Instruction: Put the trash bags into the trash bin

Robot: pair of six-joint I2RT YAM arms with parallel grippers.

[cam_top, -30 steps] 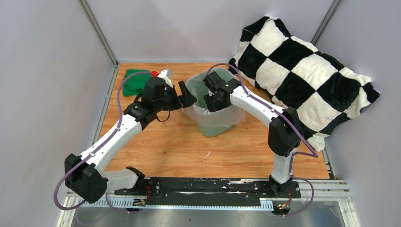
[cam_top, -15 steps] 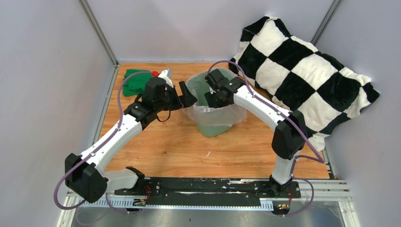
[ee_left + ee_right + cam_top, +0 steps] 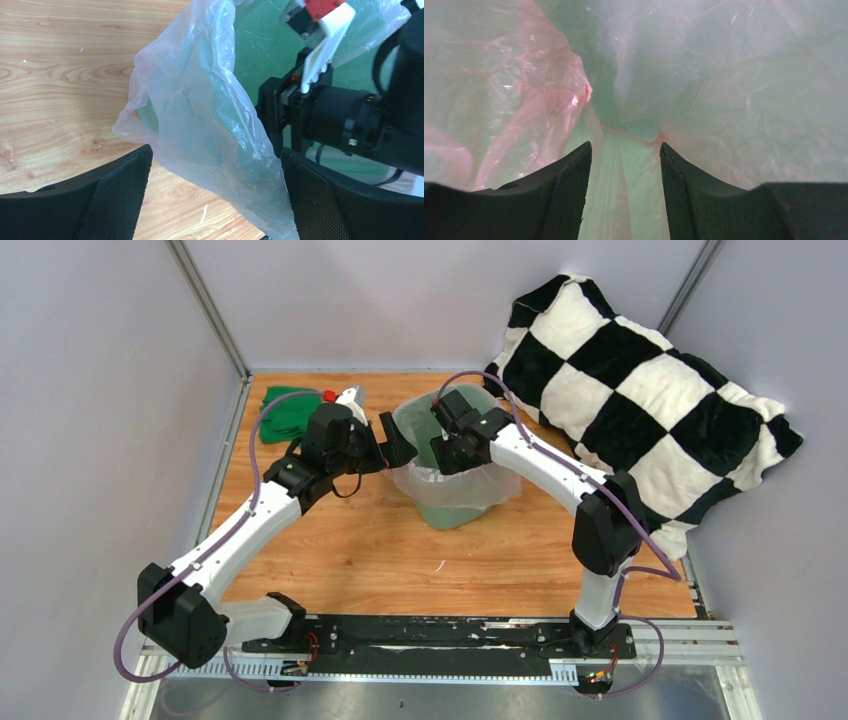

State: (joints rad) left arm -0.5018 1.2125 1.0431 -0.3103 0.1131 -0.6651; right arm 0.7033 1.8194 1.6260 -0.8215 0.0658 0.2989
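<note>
Trash bin (image 3: 455, 512): mint-green, upright on the wooden table (image 3: 370, 550), toward the far middle. Its lower wall is bare. Its upper part is wrapped by the trash bag (image 3: 200, 115).

Trash bag: thin, crinkled, translucent pale pink. It lies inside the bin and folds out over the rim, hanging down the outer wall on the near and left sides. Seen from the right wrist, the film covers the inner walls down to the bottom, with one loose pink fold bulging in from the side.

Left gripper (image 3: 393, 443): at the bin's left rim, outside the wall. Its fingers (image 3: 120, 195) stand wide apart. A hanging flap of the bag lies between them and rests against one pad. The other pad is clear of it, so nothing is pinched.

Right gripper (image 3: 447, 452): lowered into the bin's mouth, pointing down. Its fingers (image 3: 564, 195) are parted by a moderate gap with only the lined interior visible between them. It holds nothing.

Other items: a black-and-white checkered cushion (image 3: 640, 390) leans in the far right corner, just beside the bin. A folded dark green cloth (image 3: 285, 415) lies at the far left of the table, apart from the bin.
</note>
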